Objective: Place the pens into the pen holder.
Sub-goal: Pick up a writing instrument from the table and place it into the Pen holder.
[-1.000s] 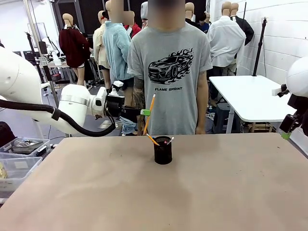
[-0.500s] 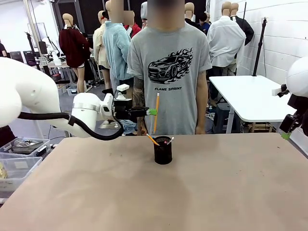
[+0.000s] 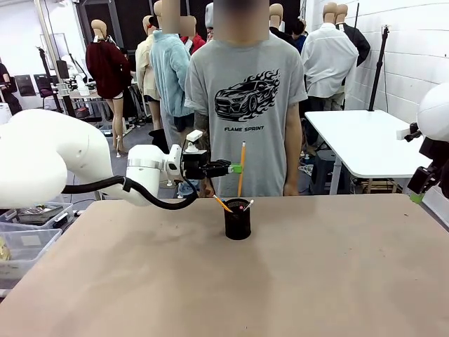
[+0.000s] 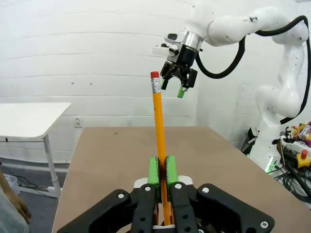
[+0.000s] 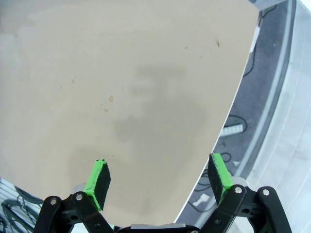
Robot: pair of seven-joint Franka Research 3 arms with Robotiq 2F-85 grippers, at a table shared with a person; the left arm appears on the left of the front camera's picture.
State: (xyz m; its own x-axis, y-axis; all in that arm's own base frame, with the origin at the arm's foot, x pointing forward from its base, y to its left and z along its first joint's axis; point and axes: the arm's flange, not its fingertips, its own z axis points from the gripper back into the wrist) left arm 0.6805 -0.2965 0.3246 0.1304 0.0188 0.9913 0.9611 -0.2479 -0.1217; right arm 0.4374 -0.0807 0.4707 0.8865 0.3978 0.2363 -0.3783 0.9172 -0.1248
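The black mesh pen holder point(image 3: 238, 220) stands at the far middle of the table. A yellow pencil point(image 3: 222, 203) and a light pen point(image 3: 248, 205) lean out of it. My left gripper point(image 3: 236, 168) is shut on another yellow-orange pencil point(image 3: 242, 165), held upright with its lower tip just above the holder's mouth. In the left wrist view that pencil point(image 4: 158, 116) rises eraser-up between the green pads point(image 4: 153, 171) of my left gripper point(image 4: 162, 171). My right gripper point(image 5: 159, 174) is open with nothing in it, over the table's right edge point(image 3: 419, 191).
A person in a grey T-shirt point(image 3: 245, 105) stands right behind the holder at the table's far edge. Clear bins point(image 3: 21, 228) sit off the table's left side. A white side table point(image 3: 365, 140) stands at the back right.
My left arm has carried the pencil to the right. The pencil has gone from tilted to upright and now hangs over the holder. The right arm has not moved.
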